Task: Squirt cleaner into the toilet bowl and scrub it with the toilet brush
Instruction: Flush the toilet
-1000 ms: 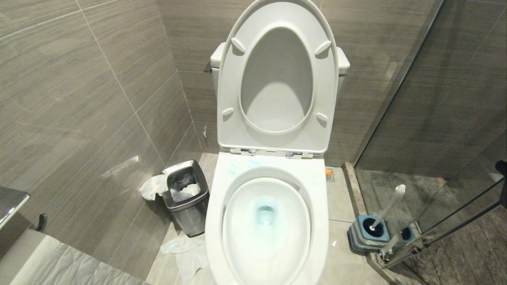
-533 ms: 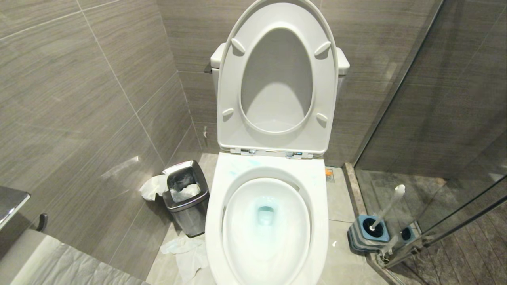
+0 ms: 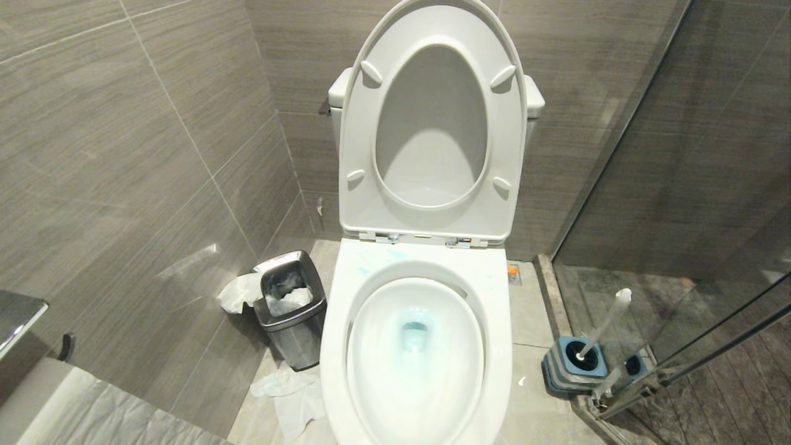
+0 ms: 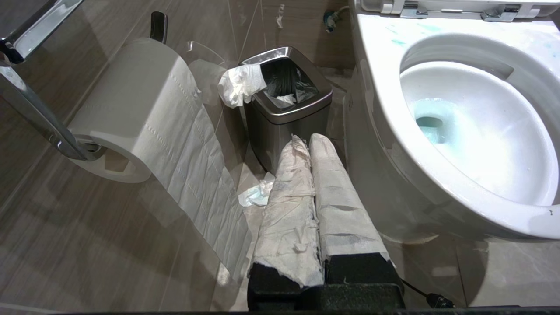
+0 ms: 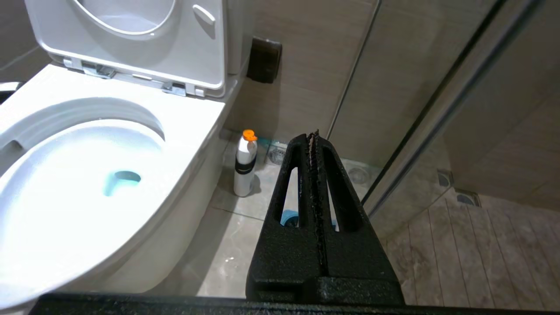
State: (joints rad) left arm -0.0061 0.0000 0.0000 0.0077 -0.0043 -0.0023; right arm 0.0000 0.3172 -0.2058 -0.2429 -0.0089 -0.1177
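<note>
The white toilet bowl (image 3: 334,334) stands with seat and lid raised (image 3: 432,123). Turquoise cleaner tints its water (image 3: 414,337) and smears the back rim (image 3: 371,262). The toilet brush (image 3: 605,324) leans in its blue-topped holder (image 3: 578,364) on the floor to the right, by the glass. A white bottle with an orange cap (image 5: 245,164) stands beside the toilet. My right gripper (image 5: 314,133) is shut and empty, hovering over the holder (image 5: 288,217). My left gripper (image 4: 308,139), its fingers wrapped in white paper, is shut and empty, low between bowl (image 4: 380,109) and bin. Neither shows in the head view.
A steel waste bin (image 3: 290,309) with tissue hanging out stands left of the toilet, crumpled paper (image 3: 290,389) on the floor before it. A toilet-paper roll (image 4: 131,109) hangs on the left wall. A glass shower partition (image 3: 680,185) closes the right side. A floor drain (image 5: 276,154) lies behind the bottle.
A dark part of my right arm at the head view's right edge one second ago has dropped out of view. Toilet, brush and bin have not moved.
</note>
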